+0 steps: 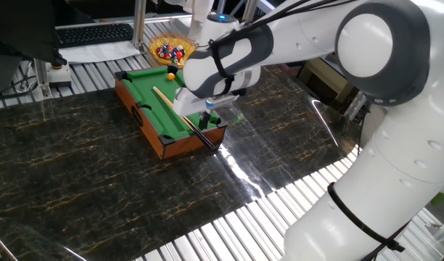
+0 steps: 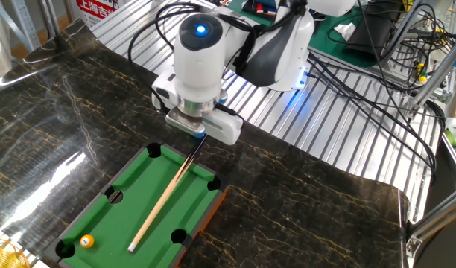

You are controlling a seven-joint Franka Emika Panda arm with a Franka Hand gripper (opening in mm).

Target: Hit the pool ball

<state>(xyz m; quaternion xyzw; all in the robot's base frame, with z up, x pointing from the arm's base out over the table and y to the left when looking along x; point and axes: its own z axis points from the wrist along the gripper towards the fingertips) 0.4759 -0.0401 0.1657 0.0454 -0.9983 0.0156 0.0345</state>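
The pool ball is a tiny orange sphere on the green felt of the small wooden pool table, near its far corner. In the other fixed view the ball lies near the bottom-left pocket. The wooden cue stick lies along the felt, its dark butt end on the near rim. It also shows in the other fixed view. My gripper hangs low over the cue's butt end, far from the ball. Its fingers are mostly hidden by the hand, so I cannot tell whether they are closed on the cue.
A bowl of multicoloured small balls stands just behind the pool table. A keyboard and papers lie at the back left. Dark marble tabletop surrounds the pool table. Cables run across the slatted metal edge behind the arm.
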